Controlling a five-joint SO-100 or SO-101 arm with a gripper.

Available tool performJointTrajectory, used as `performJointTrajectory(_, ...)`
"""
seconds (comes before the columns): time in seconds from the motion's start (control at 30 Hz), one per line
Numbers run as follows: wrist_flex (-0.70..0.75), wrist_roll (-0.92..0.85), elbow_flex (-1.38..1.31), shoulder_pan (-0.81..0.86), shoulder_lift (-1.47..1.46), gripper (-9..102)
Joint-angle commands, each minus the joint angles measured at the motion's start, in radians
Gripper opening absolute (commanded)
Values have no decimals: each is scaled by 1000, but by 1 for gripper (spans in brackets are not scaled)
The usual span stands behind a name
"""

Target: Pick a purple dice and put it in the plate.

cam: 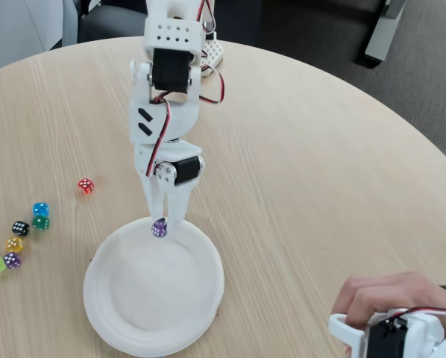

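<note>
Fixed view shows the gripper [163, 221] pinching the purple dice [159, 228] at the far rim of the plate [111, 313] — barely inside the edge. My worry: released here, the die could strike the raised rim and bounce out onto the table [320, 149], so it wants carrying further over the plate's middle. Left of the plate lie seven more dice: one red [86, 186], one blue, one green, one black, one yellow-orange, one lime and a second purple [12, 260] — plus one plate, and a person's hand [379, 298] to its right.
</note>
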Motion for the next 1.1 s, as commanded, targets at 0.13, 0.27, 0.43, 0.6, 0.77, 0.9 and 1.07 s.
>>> performJointTrajectory(0.13, -21, -6, -6, 3, 14, 1)
performJointTrajectory(0.27, -18, -15, -6, 3, 9, 8)
performJointTrajectory(0.43, -12, 41, -5, 3, 23, 3)
performJointTrajectory(0.6, -11, 126, -5, 2, 31, 14)
performJointTrajectory(0.77, -11, 109, -5, 2, 34, 21)
performJointTrajectory(0.9, -11, 120, -5, 2, 34, 0)
performJointTrajectory(1.07, 41, 150, -3, -12, 60, 0)
